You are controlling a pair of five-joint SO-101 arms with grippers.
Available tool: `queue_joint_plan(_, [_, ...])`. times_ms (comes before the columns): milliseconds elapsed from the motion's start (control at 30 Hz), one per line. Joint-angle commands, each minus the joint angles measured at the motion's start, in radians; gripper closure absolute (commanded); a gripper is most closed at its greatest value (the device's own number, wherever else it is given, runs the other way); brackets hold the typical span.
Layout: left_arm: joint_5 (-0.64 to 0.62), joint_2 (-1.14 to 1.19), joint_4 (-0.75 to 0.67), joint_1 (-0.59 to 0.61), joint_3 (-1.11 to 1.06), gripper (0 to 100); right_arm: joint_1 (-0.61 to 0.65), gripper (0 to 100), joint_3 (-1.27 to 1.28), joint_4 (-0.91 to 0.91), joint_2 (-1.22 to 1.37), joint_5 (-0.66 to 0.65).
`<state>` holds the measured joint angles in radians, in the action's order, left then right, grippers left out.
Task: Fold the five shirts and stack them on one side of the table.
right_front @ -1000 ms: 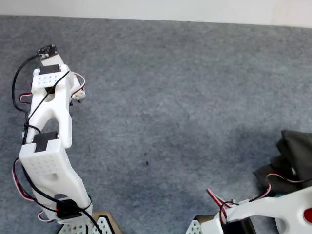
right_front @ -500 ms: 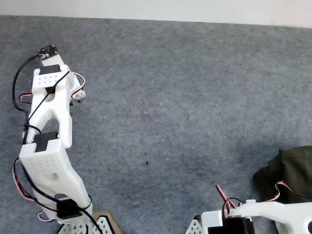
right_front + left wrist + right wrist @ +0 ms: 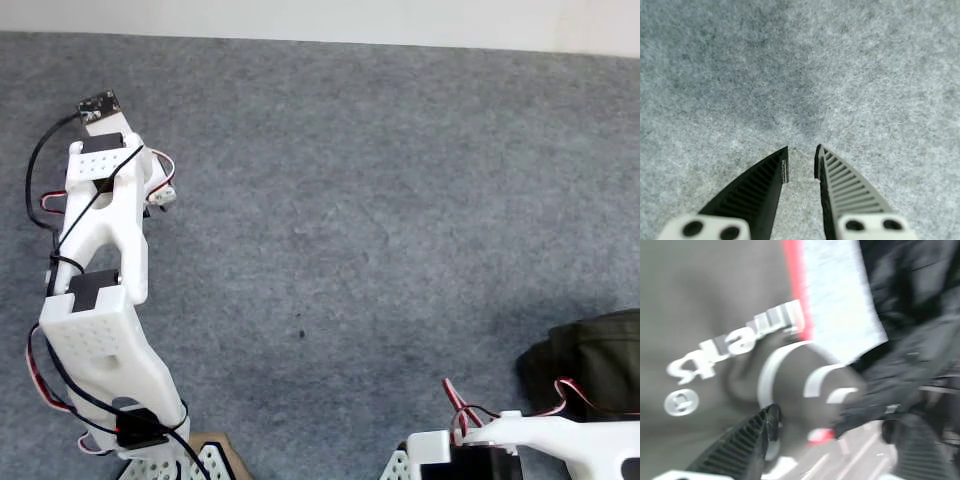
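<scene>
While the left gripper [image 3: 801, 162] hangs above the grey felt table [image 3: 350, 200], its jaws are slightly parted. The right gripper [image 3: 840, 422] gapes wide over a dark olive shirt [image 3: 715, 300].

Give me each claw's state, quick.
Left claw: slightly open, empty, over the table.
Right claw: wide open, empty, above a printed shirt.

Figure: Even, diffuse light on the grey table [image 3: 400, 180], without glare.
High view: soft shadows lie close beside the left arm [image 3: 100, 240] and around the dark shirt [image 3: 595, 355]. Left wrist view: a faint dark patch falls on the felt ahead of the left gripper [image 3: 801, 162], which reads crisp. Right wrist view: heavily smeared, so the shirt's print and the right gripper [image 3: 840, 430] appear streaked.
</scene>
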<state>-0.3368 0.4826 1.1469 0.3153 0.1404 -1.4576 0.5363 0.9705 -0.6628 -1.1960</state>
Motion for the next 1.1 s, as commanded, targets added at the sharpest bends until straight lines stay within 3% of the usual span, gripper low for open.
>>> queue_joint_plan(0, [-0.005,-0.007,-0.011,0.005,0.004,89,0.001,57.8,-0.12,-0.027,-0.062,-0.017])
queue_joint_plan(133, [-0.005,-0.007,-0.011,0.005,0.004,89,0.035,57.8,-0.194,-0.027,-0.093,0.146])
queue_joint_plan(300, [-0.005,-0.007,-0.012,0.005,0.004,89,0.143,58.4,-0.229,-0.025,-0.139,0.454])
queue_joint_plan(467, [-0.005,-0.007,-0.009,0.005,0.004,89,0.295,73.1,-0.232,0.033,-0.197,0.727])
queue_joint_plan(667, [-0.005,-0.007,-0.008,0.005,0.004,89,0.562,89.2,-0.232,0.137,-0.251,0.941])
queue_joint_plan(900, [-0.003,-0.008,-0.005,0.005,0.004,90,0.934,90.0,-0.186,0.286,-0.246,1.155])
queue_joint_plan(1067, [0.032,-0.016,0.026,0.004,0.005,100,1.222,90.0,-0.013,0.292,-0.248,1.227])
